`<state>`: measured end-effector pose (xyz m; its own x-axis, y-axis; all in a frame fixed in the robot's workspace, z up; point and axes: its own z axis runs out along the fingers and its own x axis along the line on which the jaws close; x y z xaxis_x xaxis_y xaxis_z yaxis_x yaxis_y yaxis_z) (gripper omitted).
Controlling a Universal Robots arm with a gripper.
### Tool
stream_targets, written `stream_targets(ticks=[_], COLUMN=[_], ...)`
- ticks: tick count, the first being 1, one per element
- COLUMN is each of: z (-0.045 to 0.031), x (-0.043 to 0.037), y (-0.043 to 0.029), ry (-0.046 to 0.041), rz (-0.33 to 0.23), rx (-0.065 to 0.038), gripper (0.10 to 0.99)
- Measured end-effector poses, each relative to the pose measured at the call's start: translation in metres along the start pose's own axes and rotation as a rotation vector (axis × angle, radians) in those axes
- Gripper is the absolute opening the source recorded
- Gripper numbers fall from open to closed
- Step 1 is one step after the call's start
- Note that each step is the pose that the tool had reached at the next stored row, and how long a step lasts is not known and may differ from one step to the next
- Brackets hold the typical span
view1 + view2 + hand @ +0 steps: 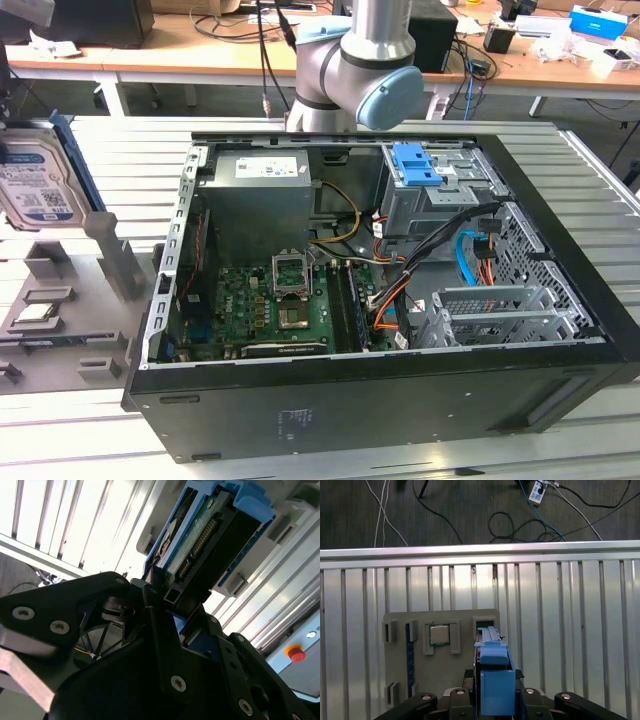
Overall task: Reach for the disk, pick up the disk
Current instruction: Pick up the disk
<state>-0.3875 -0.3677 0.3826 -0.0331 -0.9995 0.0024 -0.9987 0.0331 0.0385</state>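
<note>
All but completing the job, judging by the pictures: needing no further reach, and clamping the gripper firmly on the disk, squeezing its blue bracket from both sides in the first wrist view. Holding the drive at the exterior view's far left, well apart from the open computer case and above the grey parts holder on the slatted metal table. Appearing to be keeping it clear of the holder's upright slot, yet lacking a clean look at any gap beneath its lower end. So treating the pick-up as likely but not proven complete.

Turning to the drive itself: showing a silver-grey metal face with a white and blue label in the exterior view, and standing on edge. Exposing, in the second wrist view, a green circuit board and a row of connector pins at one end, with bright blue plastic framing only its sides. Leaving the small square chip untouched in its own pocket near the slot.
</note>
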Motion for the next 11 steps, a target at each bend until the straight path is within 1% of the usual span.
stream_targets(ticks=[3, 6, 7, 8, 11], z=[-0.0054, -0.0131, -0.0145, -0.0181, -0.0232], x=[0.0, -0.0001, -0.0001, -0.0001, -0.0001], y=[0.0002, 0.0004, 0.0005, 0.0006, 0.0008], ry=[0.0, -0.0001, -0.0001, 0.0, 0.0], rz=[0.0, 0.0, 0.0, 0.0, 0.0], rx=[0.0, 0.0, 0.0, 0.0, 0.0], gripper=[0.365, 0.365, 0.365, 0.365, 0.365])
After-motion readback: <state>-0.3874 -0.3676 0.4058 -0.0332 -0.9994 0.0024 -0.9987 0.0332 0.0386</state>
